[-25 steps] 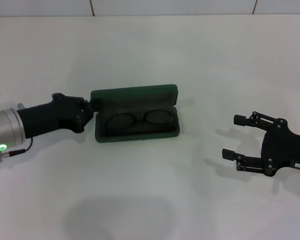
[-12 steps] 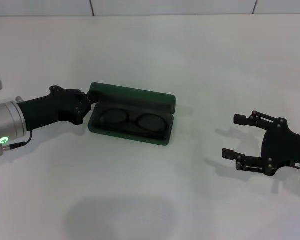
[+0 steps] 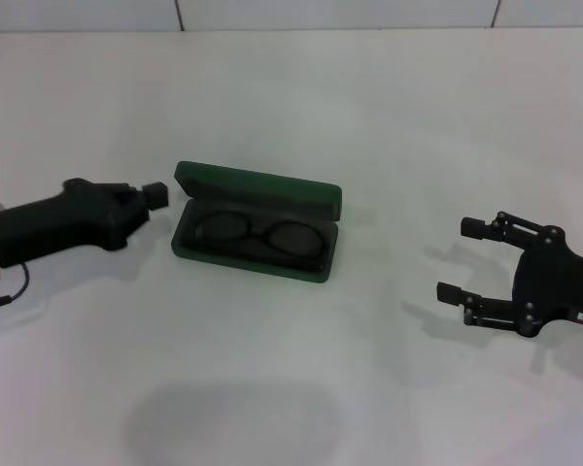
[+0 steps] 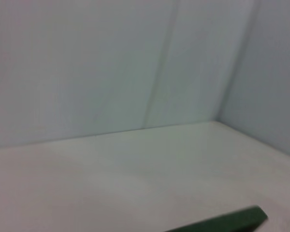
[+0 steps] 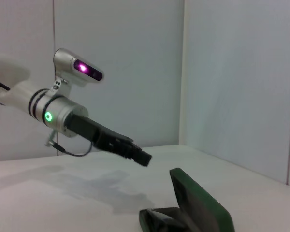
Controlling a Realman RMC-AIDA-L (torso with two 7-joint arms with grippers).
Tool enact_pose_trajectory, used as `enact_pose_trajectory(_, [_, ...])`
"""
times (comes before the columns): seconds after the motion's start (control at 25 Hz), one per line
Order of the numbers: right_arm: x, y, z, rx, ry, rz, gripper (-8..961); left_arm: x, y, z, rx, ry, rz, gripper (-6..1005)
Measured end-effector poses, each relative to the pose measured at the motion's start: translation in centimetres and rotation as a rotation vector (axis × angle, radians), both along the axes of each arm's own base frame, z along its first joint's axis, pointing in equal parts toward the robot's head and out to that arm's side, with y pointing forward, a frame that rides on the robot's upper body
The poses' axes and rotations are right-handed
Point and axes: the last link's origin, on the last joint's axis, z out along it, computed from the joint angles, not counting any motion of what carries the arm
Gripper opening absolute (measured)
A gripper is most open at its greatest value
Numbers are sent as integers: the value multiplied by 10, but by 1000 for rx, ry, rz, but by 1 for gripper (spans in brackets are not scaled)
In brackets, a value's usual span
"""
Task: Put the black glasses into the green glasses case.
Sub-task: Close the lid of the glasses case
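I see the case (image 3: 257, 221) lying open near the middle of the tabletop (image 3: 389, 116), its lid tilted back on the far side, and the glasses (image 3: 257, 236) lie inside its base, both lenses showing against the dark lining. Compared with half a second ago, the case has not shifted; it keeps the skewed angle it took after the left arm turned it, left end farther from me than the right.

What has changed is the left end effector (image 3: 154, 194). Half a second ago its tip was touching the case's left end; now it has pulled back to the left and stands just clear of the case, with bare tabletop between them. Its fingers look drawn together at the tip, gripping nothing. In the right wrist view I see the same end effector (image 5: 141, 156) hanging in the air, apart from the raised lid of the case (image 5: 200, 205). The left wrist view catches only a green sliver of the case (image 4: 232, 222) at its edge.

The right end effector (image 3: 471, 260) sits well to the right of the case, low over the tabletop, fingers spread apart and empty. It has barely moved from where it was earlier.
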Motion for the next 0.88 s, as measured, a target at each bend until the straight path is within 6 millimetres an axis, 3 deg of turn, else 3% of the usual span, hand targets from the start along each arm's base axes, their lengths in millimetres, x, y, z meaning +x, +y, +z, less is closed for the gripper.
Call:
enact_pose_trajectory(0.12, [1,1,0,6,-5,-7,808,2,4,9,-24,-74,120,12])
enact_pose_trajectory(0.28, [2,2,-1,10,-11,-16,808,11,8,12,-6,-111,136,13])
enact_pose_trajectory(0.56, [4,4,-1,19,-21,-27,806,47,29,19,-53,-136,203,13])
enact_pose_trajectory(0.88, [9,6,-2,33,-42,-54,806,90,53,5,10,-24,279,13])
